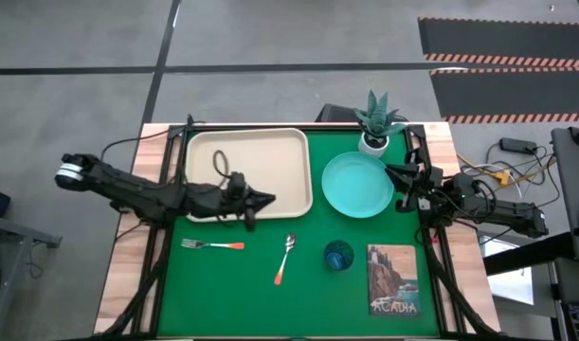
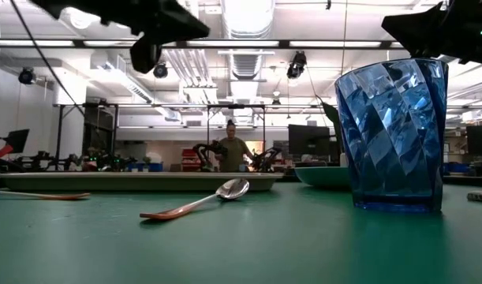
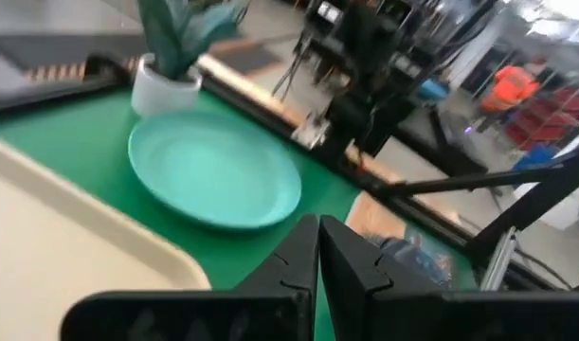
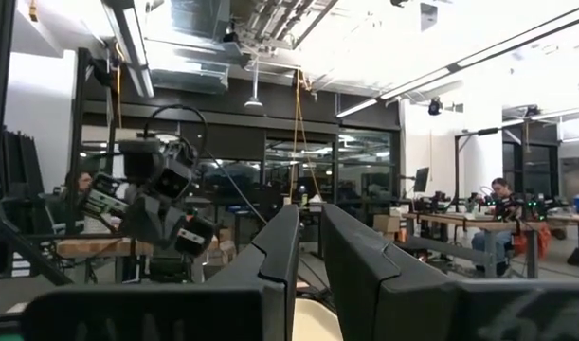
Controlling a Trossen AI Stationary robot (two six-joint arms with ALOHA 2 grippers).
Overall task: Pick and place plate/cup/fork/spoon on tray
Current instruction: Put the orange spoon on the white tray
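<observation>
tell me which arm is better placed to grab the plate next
Right, probably. The right gripper hangs at the turquoise plate's rim, while the left gripper, shut, sits over the beige tray's corner, farther off.

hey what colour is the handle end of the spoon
Orange-red, on the spoon lying on the green mat; the high view shows it best.

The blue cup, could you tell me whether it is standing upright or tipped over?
Upright: the cup stands on its base on the green mat in the low view, mouth upward.
</observation>
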